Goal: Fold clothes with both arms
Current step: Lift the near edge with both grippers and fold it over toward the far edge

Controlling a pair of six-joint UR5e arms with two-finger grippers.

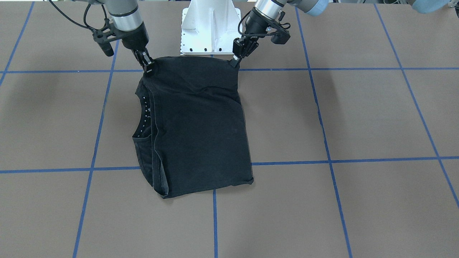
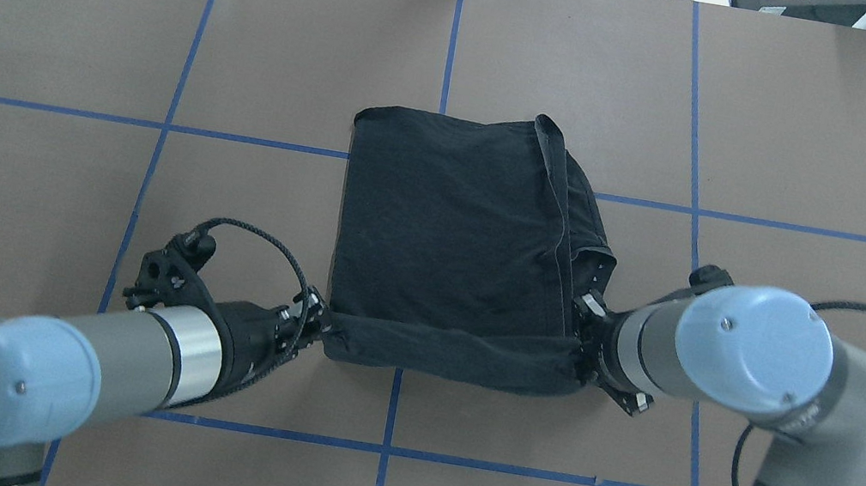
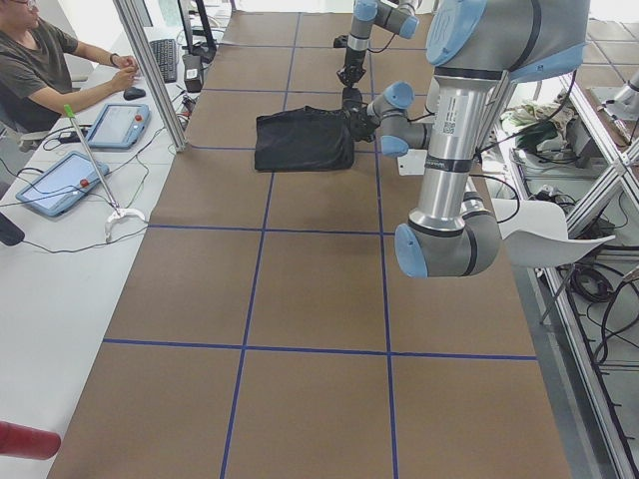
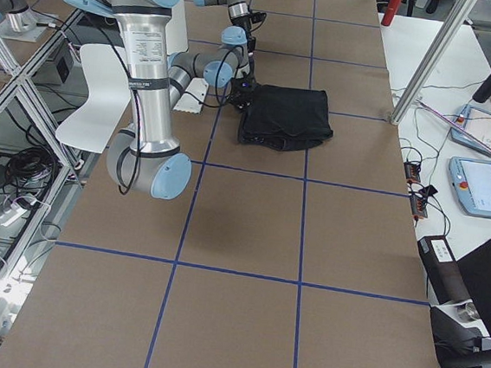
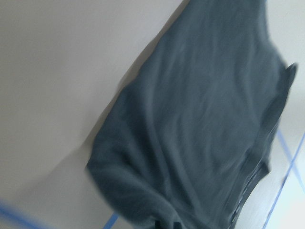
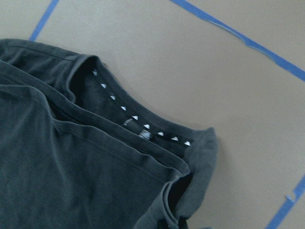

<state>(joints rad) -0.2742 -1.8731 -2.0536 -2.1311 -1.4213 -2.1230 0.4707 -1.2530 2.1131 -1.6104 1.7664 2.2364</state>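
The clothes are one black T-shirt (image 1: 200,125) (image 2: 444,227), folded into a rough rectangle at the table's middle. Its collar (image 6: 143,126), lined with small white triangles, lies along the side toward my right arm. My left gripper (image 2: 320,328) (image 1: 235,63) is shut on the shirt's near corner on its side. My right gripper (image 2: 581,336) (image 1: 148,68) is shut on the other near corner, beside the collar. The near edge between them is held well off the table. The left wrist view shows blurred black cloth (image 5: 205,119); no fingers show in either wrist view.
The white base pedestal (image 1: 211,28) stands just behind the shirt's near edge. Blue tape lines (image 2: 449,54) cross the brown table. A person (image 3: 40,70) sits at a side desk with tablets (image 3: 60,180) beyond the far edge.
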